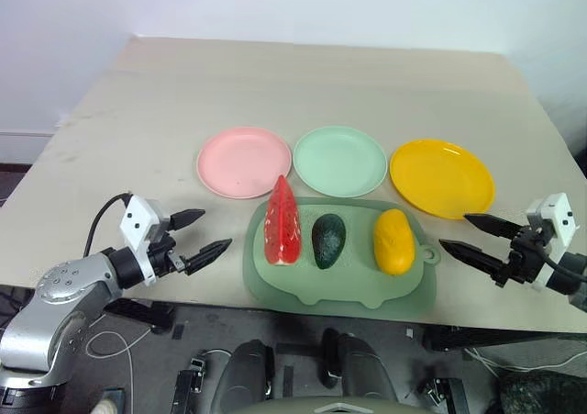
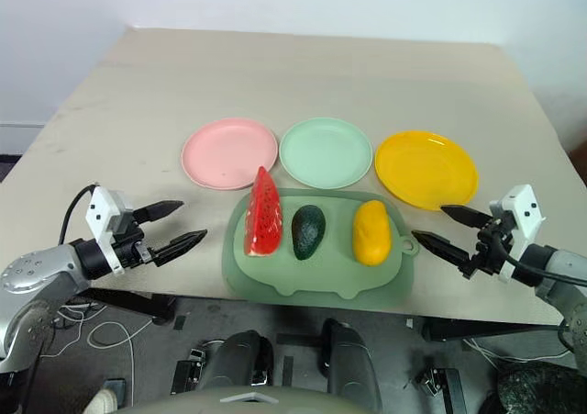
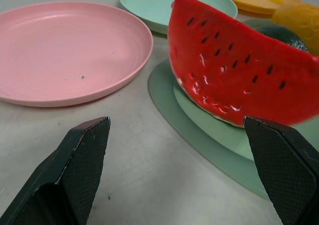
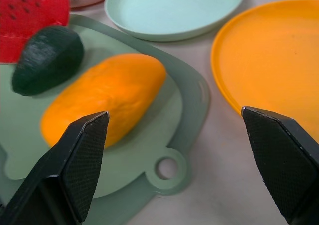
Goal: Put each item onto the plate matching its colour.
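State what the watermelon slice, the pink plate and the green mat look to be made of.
Watermelon slice: likely hard plastic, glossy, with painted seeds and highlights. Pink plate: seemingly matte moulded plastic with faint concentric rings. Green mat: probably plastic or silicone, smooth and dull, with a moulded loop.

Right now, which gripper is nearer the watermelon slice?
Left. The left gripper hovers open just off the mat's left edge beside the watermelon slice; the right gripper, also open, sits just off the mat's right edge.
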